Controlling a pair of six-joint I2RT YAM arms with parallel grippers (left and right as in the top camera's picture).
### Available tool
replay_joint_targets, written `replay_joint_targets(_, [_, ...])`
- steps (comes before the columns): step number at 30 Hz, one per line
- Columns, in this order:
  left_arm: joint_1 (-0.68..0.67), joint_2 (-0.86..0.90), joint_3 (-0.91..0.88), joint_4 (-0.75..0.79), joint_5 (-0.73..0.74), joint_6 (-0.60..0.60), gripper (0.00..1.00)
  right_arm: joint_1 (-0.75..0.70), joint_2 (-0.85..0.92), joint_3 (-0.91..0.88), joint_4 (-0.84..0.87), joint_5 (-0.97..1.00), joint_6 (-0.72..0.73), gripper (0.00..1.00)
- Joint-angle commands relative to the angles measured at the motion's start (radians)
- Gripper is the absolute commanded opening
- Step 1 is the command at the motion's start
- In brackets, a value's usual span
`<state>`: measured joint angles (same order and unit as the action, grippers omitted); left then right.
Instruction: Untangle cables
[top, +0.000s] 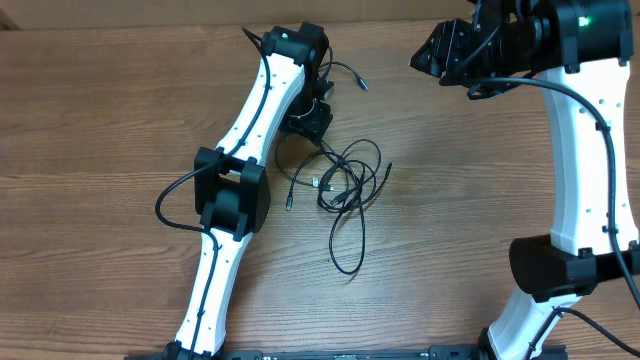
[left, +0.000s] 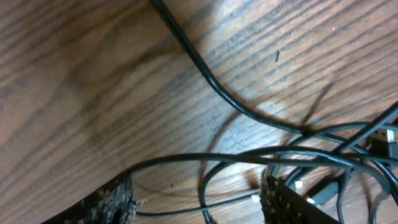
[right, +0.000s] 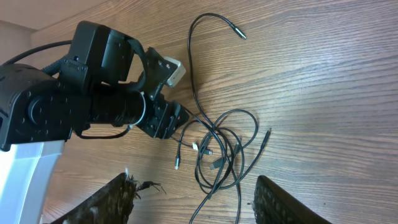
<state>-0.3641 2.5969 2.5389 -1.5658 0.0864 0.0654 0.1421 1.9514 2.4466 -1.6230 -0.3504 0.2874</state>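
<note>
The cables (top: 345, 180) are thin black cords in loose tangled loops at the table's middle, with small plug ends spread around. One strand runs up to a plug (top: 363, 86) at the back. My left gripper (top: 305, 125) is open, low over the tangle's upper left edge; in the left wrist view a cable strand (left: 249, 155) crosses between its fingers (left: 199, 202). My right gripper (top: 440, 52) is open and empty, raised at the back right. In the right wrist view the cables (right: 221, 152) lie far below its fingers (right: 196, 199).
The wooden table (top: 450, 220) carries both white arms. The left arm (top: 240, 160) stretches diagonally from the front edge to the tangle. The right arm (top: 585, 170) stands along the right side.
</note>
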Motion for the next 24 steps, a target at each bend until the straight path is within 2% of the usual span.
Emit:
replay_joint_targets(1, [0.021, 0.008, 0.014, 0.028, -0.007, 0.047, 0.65, 0.000, -0.006, 0.000, 0.005, 0.010, -0.004, 0.60])
replay_joint_targets(9, [0.028, 0.029, 0.014, 0.090, 0.026, 0.078, 0.72, 0.000, -0.006, 0.000, 0.007, 0.011, -0.004, 0.61])
replay_joint_targets(10, [0.028, 0.034, 0.014, 0.087, 0.027, 0.078, 0.70, 0.000, -0.006, 0.000, 0.007, 0.012, -0.004, 0.61])
replay_joint_targets(14, [0.027, 0.037, 0.012, 0.048, 0.047, 0.101, 0.54, 0.000, -0.006, 0.000, 0.007, 0.036, -0.004, 0.61])
replay_joint_targets(18, [0.027, 0.037, 0.009, 0.021, 0.091, 0.177, 0.49, 0.000, -0.006, 0.000, 0.010, 0.036, -0.004, 0.61])
replay_joint_targets(22, [0.031, 0.041, -0.002, 0.041, 0.084, 0.204, 0.52, 0.000, -0.006, 0.000, 0.009, 0.036, -0.004, 0.61])
replay_joint_targets(24, [0.033, 0.043, -0.021, 0.077, 0.057, 0.204, 0.58, 0.000, -0.006, 0.000, 0.010, 0.036, -0.004, 0.61])
